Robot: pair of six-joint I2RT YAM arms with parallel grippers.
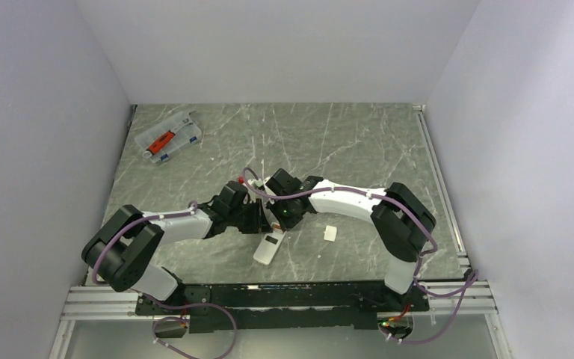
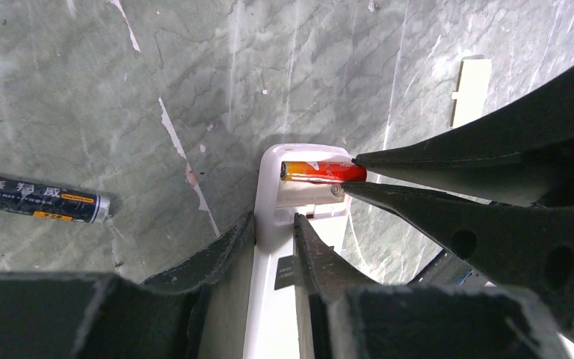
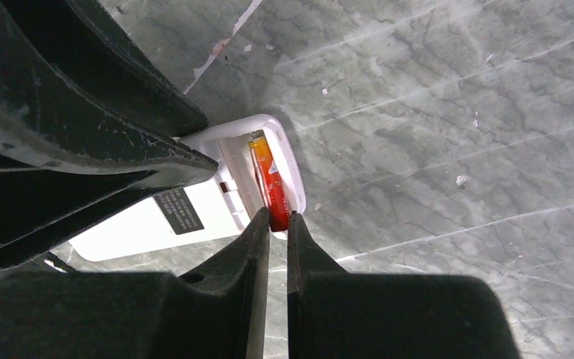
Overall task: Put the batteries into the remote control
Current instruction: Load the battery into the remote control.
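Left hand (image 2: 273,224) clamps the remote (image 2: 269,329) steady; right hand (image 3: 278,222) pinches the battery (image 3: 267,176) by its near end. I'd press it flat before letting go.

Grey marble table (image 1: 359,142), plain white walls (image 1: 284,45).

High rear overview; both wrist views close, downward, sharing the remote control (image 2: 273,314)
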